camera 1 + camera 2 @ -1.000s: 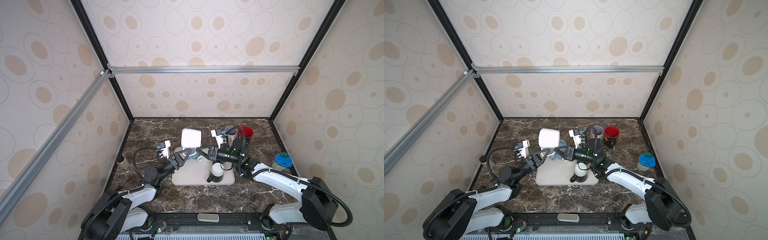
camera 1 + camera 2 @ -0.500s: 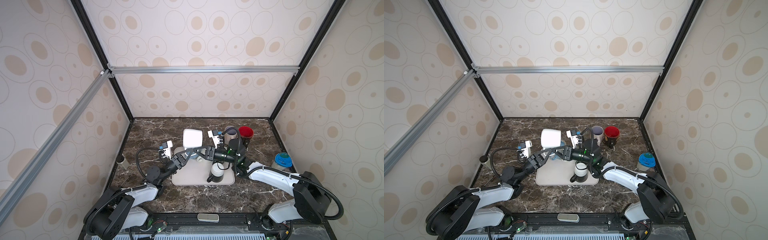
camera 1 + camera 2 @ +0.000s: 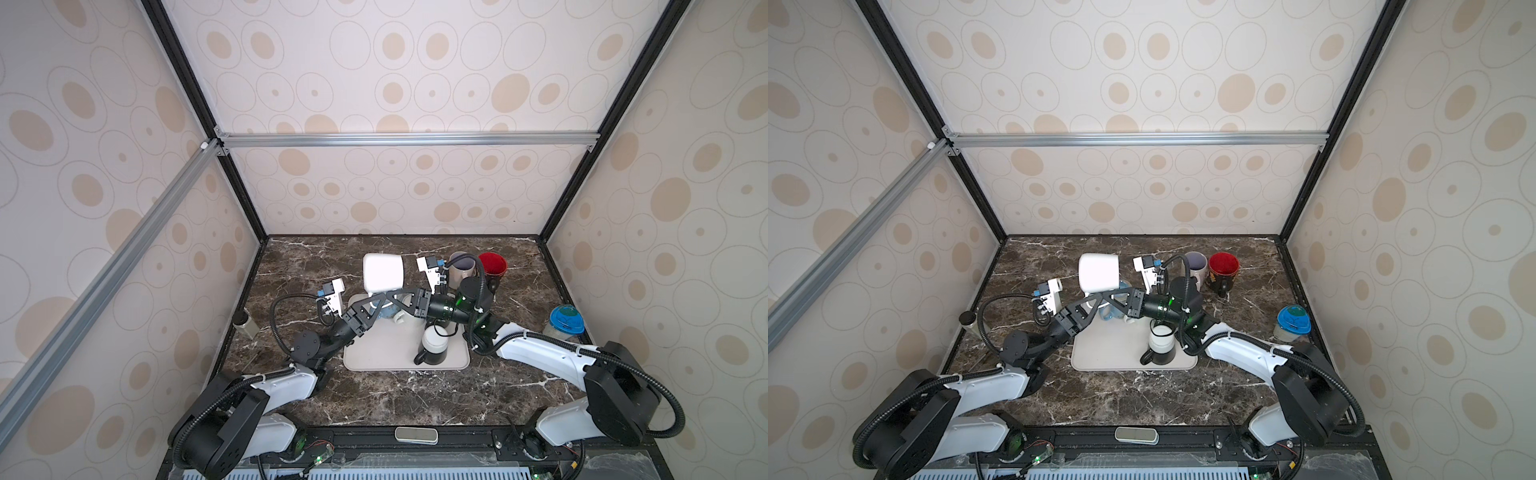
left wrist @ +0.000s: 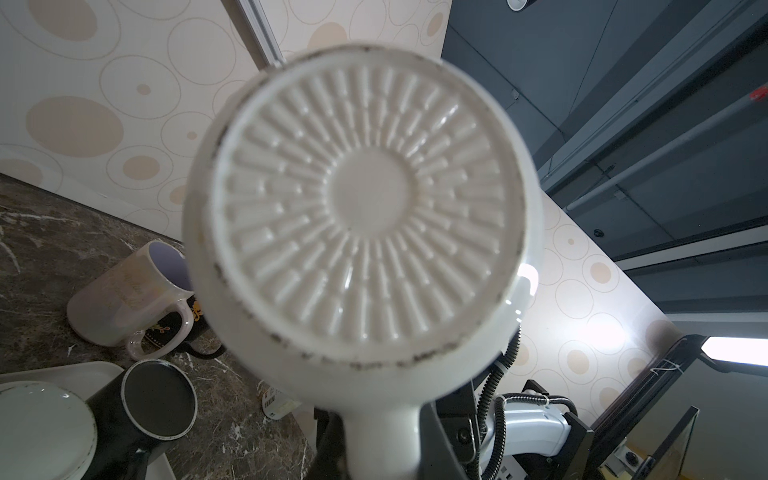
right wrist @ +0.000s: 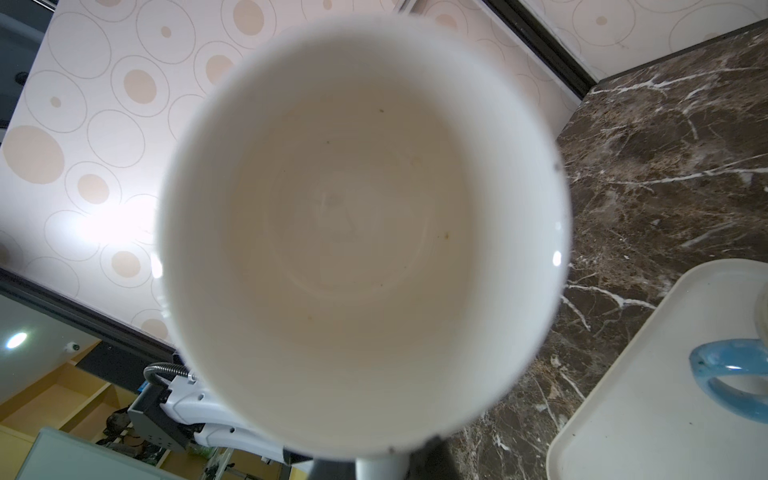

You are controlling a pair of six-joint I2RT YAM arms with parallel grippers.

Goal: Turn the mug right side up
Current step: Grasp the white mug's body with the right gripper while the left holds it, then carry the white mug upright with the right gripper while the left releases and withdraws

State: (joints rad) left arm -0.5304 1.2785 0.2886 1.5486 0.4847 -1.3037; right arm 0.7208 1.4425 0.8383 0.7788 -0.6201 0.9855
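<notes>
A white mug (image 3: pixel 382 272) (image 3: pixel 1098 272) hangs on its side in the air above the far end of the tray (image 3: pixel 374 353). Its handle points down, and both grippers are shut on it. My left gripper (image 3: pixel 374 302) (image 3: pixel 1093 300) comes in from the left. In the left wrist view the mug's ribbed base (image 4: pixel 361 199) fills the frame, and the handle sits in the left gripper (image 4: pixel 382 440). My right gripper (image 3: pixel 395 297) (image 3: pixel 1112 297) comes in from the right. In the right wrist view I look into the mug's open mouth (image 5: pixel 357 199), with the right gripper (image 5: pixel 380 467) on the handle.
On the tray stand a black mug (image 3: pixel 432 351) (image 4: pixel 158 399) and, under the grippers, a mug with a blue handle (image 5: pixel 731 374). A cream mug (image 3: pixel 462 266) and a red mug (image 3: pixel 493 266) stand at the back right. A blue-lidded jar (image 3: pixel 565 322) stands by the right wall. A small bottle with a dark cap stands at the left.
My right gripper has shut on the mug's handle. The left arm has shifted slightly, and the mug has stayed nearly where it was.
</notes>
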